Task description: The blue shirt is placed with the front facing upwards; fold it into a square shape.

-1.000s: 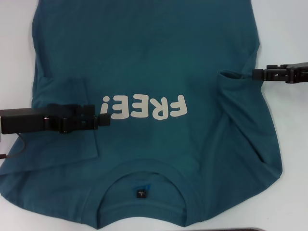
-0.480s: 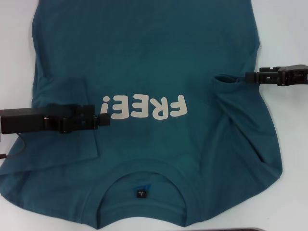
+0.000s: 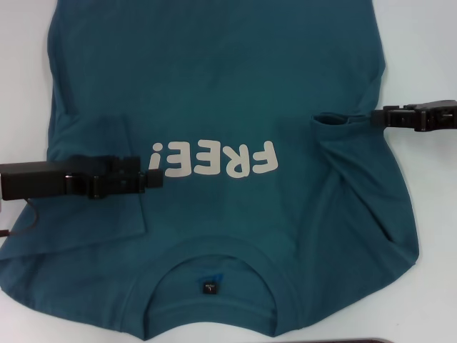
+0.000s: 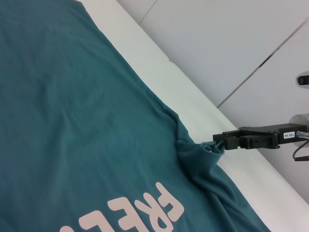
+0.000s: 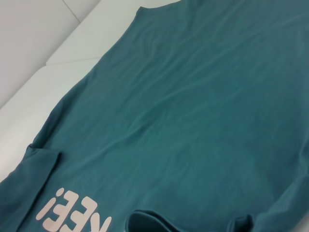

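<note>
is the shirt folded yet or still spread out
Mostly spread. The dark teal-blue cotton T-shirt lies flat, lettering up; only both sleeves are turned inward. The right gripper is closing on its sleeve fold; the left gripper sits over the other.

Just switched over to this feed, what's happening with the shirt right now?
Both arms are folding the blue shirt, which lies front up on the white table. Both sleeves are already folded in over the body. The left gripper sits low over the chest by the FREE! lettering. The right gripper is at the shirt's right edge beside the folded sleeve.
</note>
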Controlling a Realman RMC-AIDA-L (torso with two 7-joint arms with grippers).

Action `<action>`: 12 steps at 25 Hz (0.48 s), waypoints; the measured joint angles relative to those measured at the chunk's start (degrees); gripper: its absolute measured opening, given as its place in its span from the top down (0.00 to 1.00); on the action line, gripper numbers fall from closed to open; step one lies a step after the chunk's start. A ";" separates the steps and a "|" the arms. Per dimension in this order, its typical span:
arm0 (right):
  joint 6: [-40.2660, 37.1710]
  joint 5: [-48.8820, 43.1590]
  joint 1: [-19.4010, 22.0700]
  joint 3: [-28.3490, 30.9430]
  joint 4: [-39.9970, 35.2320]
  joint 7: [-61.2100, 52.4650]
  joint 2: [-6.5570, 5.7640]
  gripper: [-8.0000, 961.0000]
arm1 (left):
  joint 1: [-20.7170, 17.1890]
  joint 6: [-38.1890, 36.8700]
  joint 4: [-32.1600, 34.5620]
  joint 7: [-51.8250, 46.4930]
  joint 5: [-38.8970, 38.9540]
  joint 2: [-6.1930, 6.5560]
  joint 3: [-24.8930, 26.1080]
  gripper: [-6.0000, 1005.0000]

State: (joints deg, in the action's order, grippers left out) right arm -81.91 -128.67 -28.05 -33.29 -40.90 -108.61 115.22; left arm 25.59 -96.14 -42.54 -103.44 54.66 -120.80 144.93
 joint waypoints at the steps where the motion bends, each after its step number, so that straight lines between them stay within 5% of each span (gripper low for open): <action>1: -0.01 0.00 0.04 -0.03 0.00 -0.04 -0.06 0.38 | -0.01 0.00 0.00 0.00 0.00 -0.01 0.00 0.13; 4: -0.04 0.00 0.07 -0.06 0.03 -0.05 -0.15 0.44 | -0.01 0.00 0.00 0.00 0.00 -0.02 0.05 0.13; 12: -0.21 0.00 0.12 -0.11 0.08 -0.09 -0.25 0.77 | 0.07 0.00 0.00 0.00 0.00 -0.04 0.09 0.13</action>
State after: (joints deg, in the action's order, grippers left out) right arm -82.13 -128.67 -27.93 -33.40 -40.82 -108.70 114.97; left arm 25.65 -96.15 -42.54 -103.44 54.66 -120.85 145.02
